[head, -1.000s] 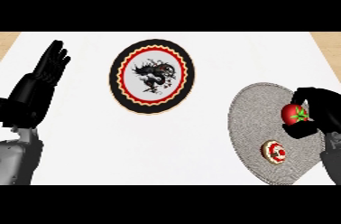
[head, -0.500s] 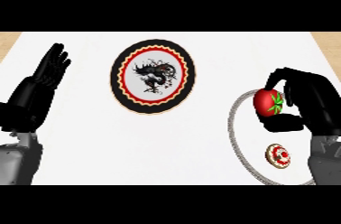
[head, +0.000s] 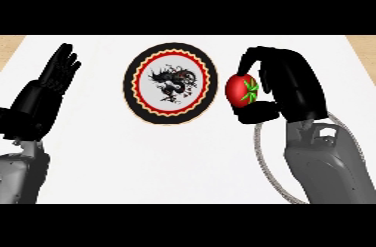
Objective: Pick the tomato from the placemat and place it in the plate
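Note:
The red tomato (head: 240, 90) with a green stem is held above the counter, my right hand (head: 290, 84) curled round it from the right. It hangs just right of the plate (head: 170, 83), a round plate with a black rim, a red and yellow band and a dark dragon on its white middle. The grey placemat (head: 269, 164) lies at the lower right; my right forearm hides most of it, so only its left rim and part of its right rim show. My left hand (head: 46, 94) rests open at the left edge, fingers up.
The white counter top (head: 147, 161) fills the view, with a wooden strip at its far corners. A small object seen earlier on the placemat is hidden behind my right forearm.
My right hand has lifted the tomato off the placemat and carried it up and to the left, close to the plate's right rim. The left hand has stayed still.

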